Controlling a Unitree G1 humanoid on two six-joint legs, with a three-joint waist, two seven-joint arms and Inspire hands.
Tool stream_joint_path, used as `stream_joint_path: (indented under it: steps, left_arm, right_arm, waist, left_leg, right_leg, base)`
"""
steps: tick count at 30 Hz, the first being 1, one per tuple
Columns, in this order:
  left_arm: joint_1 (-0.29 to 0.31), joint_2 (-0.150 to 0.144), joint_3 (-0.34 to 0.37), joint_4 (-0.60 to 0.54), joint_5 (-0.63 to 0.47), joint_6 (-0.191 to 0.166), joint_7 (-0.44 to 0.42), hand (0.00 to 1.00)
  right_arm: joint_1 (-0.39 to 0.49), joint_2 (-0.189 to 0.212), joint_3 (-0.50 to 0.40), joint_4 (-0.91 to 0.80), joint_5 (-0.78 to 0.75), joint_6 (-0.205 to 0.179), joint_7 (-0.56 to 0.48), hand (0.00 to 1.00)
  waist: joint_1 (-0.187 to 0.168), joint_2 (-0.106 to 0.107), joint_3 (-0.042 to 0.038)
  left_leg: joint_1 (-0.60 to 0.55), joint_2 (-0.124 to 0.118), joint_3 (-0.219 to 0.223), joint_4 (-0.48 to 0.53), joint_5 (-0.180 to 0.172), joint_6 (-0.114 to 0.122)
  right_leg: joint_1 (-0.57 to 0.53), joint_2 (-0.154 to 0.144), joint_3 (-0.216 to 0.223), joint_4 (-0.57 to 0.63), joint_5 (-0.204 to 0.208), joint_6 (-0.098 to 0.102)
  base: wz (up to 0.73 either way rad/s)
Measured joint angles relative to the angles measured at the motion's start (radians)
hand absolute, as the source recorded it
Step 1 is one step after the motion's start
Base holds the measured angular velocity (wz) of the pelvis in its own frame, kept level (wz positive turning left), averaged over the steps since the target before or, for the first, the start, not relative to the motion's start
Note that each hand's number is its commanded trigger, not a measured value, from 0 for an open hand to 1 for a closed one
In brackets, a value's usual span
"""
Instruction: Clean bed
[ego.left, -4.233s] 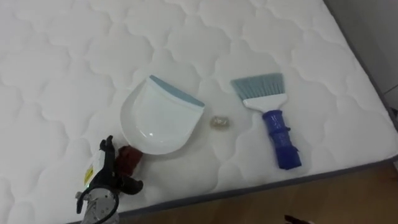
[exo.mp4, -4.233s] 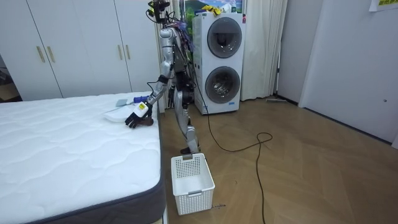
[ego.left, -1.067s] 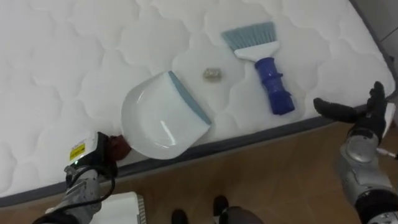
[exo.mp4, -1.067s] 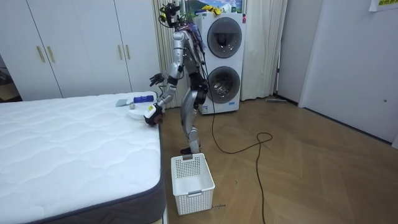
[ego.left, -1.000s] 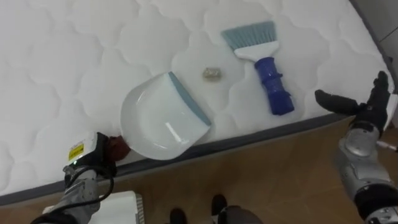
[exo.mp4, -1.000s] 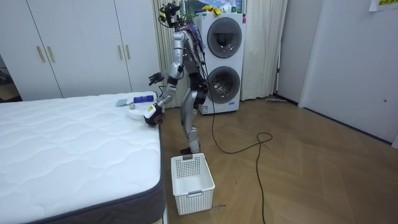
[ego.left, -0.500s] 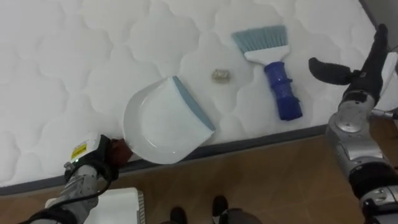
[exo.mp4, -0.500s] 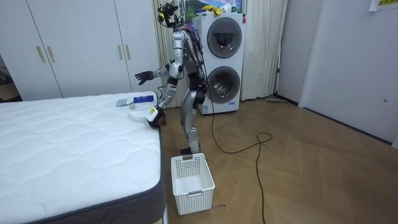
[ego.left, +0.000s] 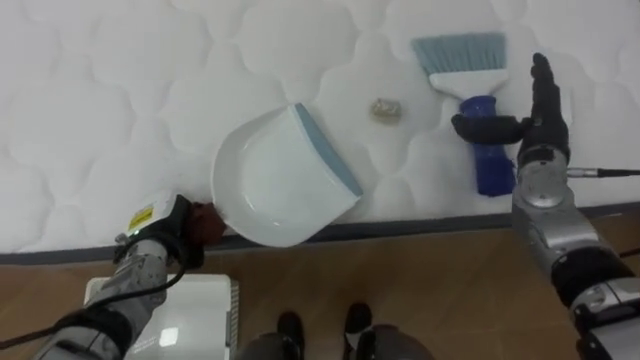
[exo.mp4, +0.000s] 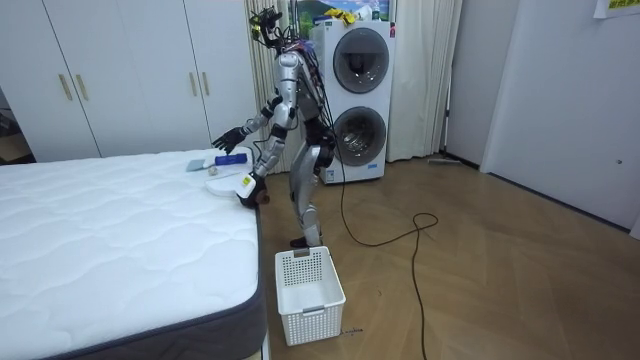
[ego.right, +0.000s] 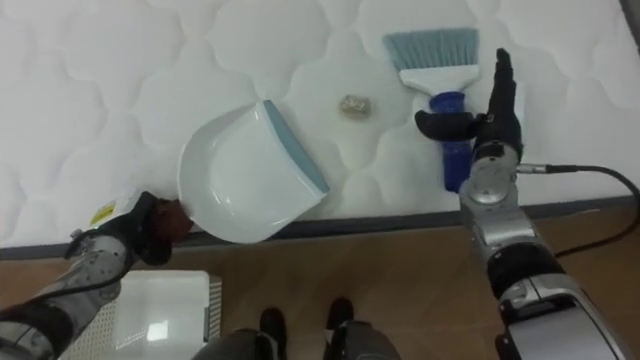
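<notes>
bed (ego.left: 100, 100): a bare white quilted mattress and the surface to be cleaned. The robot stands at its edge near a corner, so both arms reach over the work.
basket (ego.left: 195, 315): white, on the floor just beside the bed, under the left arm. It is probably there to take whatever gets swept up.
dustpan (ego.left: 280, 185): lies flat near the mattress edge. Its blue-grey lip is turned toward the scrap (ego.left: 384, 109) but is apart from it, which looks set for sweeping in.
brush (ego.left: 468, 80): lies on the mattress with its bristles pointing away from the robot. The brush handle (ego.left: 492, 165) points toward the edge, where a hand can take it.
left hand (ego.left: 165, 235): fingers curled round the dark red dustpan handle (ego.left: 206, 224) at the mattress edge, apparently to steady the pan.
right hand (ego.left: 540, 125): over the brush handle, holding nothing. The fingers are straight and pressed together and the thumb is spread across the handle, which looks like a grasp being lined up. Contact cannot be told.
scrap: a small pale crumpled bit, the thing to remove. It lies on the mattress between the dustpan lip and the bristles, touching neither.
count: one bed, one basket, one dustpan, one brush, two hands, one scrap.
</notes>
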Motion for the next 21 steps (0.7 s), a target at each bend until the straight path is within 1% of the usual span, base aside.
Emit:
stream_joint_path:
  steps: [3,7,8,10,13,14,15,21]
  left_arm:
    - [-0.006,0.000,0.000,-0.012,-0.001,0.001,0.000,1.00]
    - [-0.023,0.000,-0.001,-0.020,0.000,0.015,-0.001,1.00]
    - [-0.023,0.000,-0.002,-0.035,-0.001,0.022,-0.002,1.00]
    - [-0.024,0.000,-0.001,-0.047,0.000,0.032,-0.005,1.00]
    - [-0.023,0.000,-0.002,-0.062,-0.001,0.043,-0.022,1.00]
    - [-0.023,0.000,-0.001,-0.063,-0.003,0.045,-0.027,1.00]
    - [-0.023,0.000,-0.001,-0.068,-0.009,0.049,-0.032,1.00]
    - [-0.025,0.000,-0.003,-0.078,-0.021,0.058,-0.040,1.00]
  right_arm:
    - [-0.006,-0.010,0.000,0.028,0.002,0.018,0.025,0.00]
    - [-0.029,-0.011,0.000,0.069,0.011,0.018,0.033,0.00]
    - [-0.031,-0.016,0.000,0.075,0.018,0.019,0.035,0.00]
    - [-0.031,-0.019,-0.001,0.081,0.030,0.019,0.047,0.00]
    - [-0.032,-0.021,-0.001,0.110,0.040,0.024,0.066,0.00]
    - [-0.032,-0.021,-0.001,0.111,0.041,0.037,0.074,0.00]
    - [-0.032,-0.022,-0.001,0.116,0.041,0.040,0.080,0.00]
    - [-0.039,-0.029,-0.001,0.138,0.041,0.040,0.097,0.00]
  waist:
    - [0.009,0.001,0.0005]
    - [0.011,0.006,0.0003]
    - [0.011,0.013,0.0001]
    - [0.012,0.018,0.0034]
    - [0.012,0.032,0.0027]
    - [0.012,0.036,0.0015]
    - [0.012,0.039,0.0019]
    - [0.011,0.044,0.0002]
  left_leg:
    - [-0.021,0.001,0.001,0.019,0.000,0.000]
    - [-0.042,0.004,-0.001,0.026,-0.002,0.001]
    - [-0.048,0.008,-0.001,0.026,-0.012,0.001]
    - [-0.056,0.012,-0.002,0.032,-0.012,0.001]
    - [-0.061,0.011,-0.002,0.041,-0.013,0.001]
    - [-0.064,0.010,0.000,0.042,-0.013,0.001]
    - [-0.067,0.010,0.001,0.044,-0.013,0.001]
    - [-0.080,0.008,0.002,0.061,-0.013,0.000]
  right_leg:
    - [-0.019,-0.004,-0.001,0.018,-0.003,-0.004]
    - [-0.042,-0.005,-0.008,0.032,-0.001,-0.011]
    - [-0.047,-0.004,-0.016,0.033,0.000,-0.013]
    - [-0.052,-0.003,-0.019,0.037,0.002,-0.016]
    - [-0.059,-0.007,-0.021,0.048,-0.001,-0.017]
    - [-0.065,-0.009,-0.024,0.051,-0.001,-0.018]
    - [-0.068,-0.013,-0.027,0.055,-0.002,-0.020]
    - [-0.086,-0.020,-0.029,0.082,-0.009,-0.026]
  base:
    - [0.01]
    - [0.04]
    - [0.07]
    - [0.03]
    - [0.01]
    - [0.00]
    - [0.00]
    - [0.00]
